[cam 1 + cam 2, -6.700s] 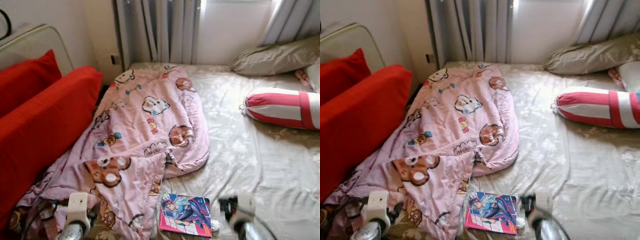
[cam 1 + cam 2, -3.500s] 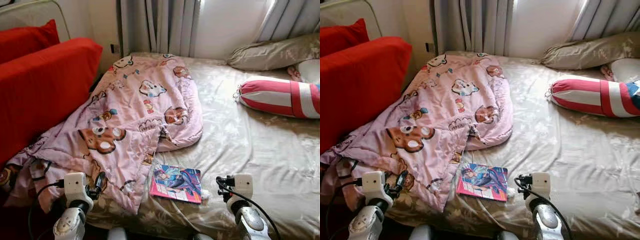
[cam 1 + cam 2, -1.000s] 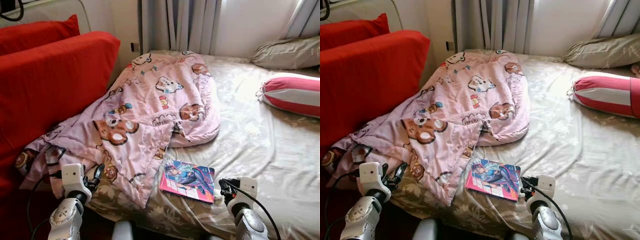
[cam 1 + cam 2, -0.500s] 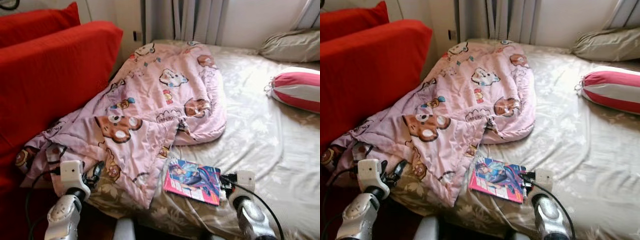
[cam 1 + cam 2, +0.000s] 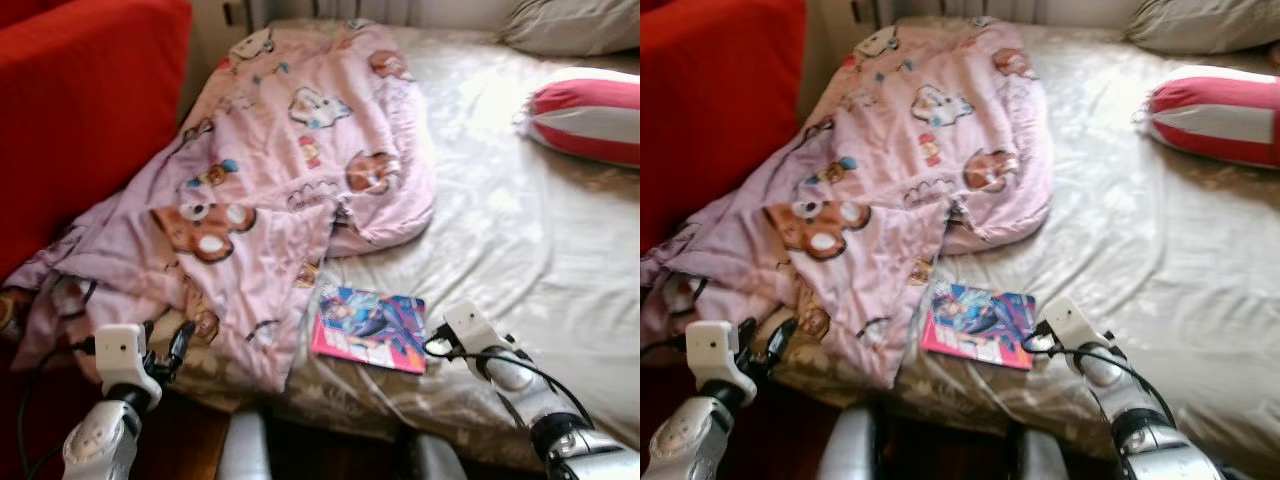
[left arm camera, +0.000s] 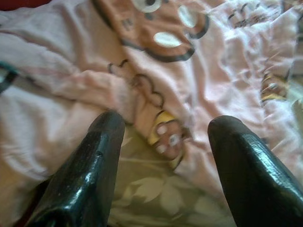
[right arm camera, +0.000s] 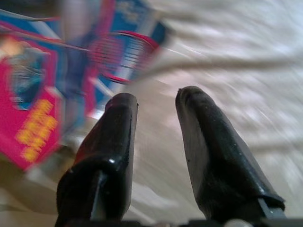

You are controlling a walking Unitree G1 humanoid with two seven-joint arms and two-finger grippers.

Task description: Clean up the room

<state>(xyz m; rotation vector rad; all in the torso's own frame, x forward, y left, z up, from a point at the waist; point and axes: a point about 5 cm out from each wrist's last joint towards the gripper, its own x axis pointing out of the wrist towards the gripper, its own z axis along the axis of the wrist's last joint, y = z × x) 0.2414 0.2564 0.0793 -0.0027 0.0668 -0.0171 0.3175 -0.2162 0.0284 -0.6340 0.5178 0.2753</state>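
Observation:
A comic book (image 5: 370, 328) with a blue and pink cover lies flat on the beige bed sheet (image 5: 520, 250), near the bed's front edge. My right gripper (image 5: 435, 345) reaches low over the sheet, right beside the book's right edge. In the right wrist view its fingers (image 7: 118, 137) stand a little apart, open, with nothing between them and the book (image 7: 42, 94) just off to one side. My left gripper (image 5: 175, 345) hovers at the front left edge of the bed, wide open, over the hem of the pink teddy-bear blanket (image 6: 199, 71).
The pink blanket (image 5: 290, 170) sprawls over the bed's left half and hangs over the front edge. A red sofa cushion (image 5: 70, 120) stands along the left. A red and white striped bolster (image 5: 590, 115) and a beige pillow (image 5: 570, 25) lie at the far right.
The view has tilted down and come closer to the bed. My right arm has stretched forward, bringing its gripper up to the book's right edge. The left gripper has kept its place.

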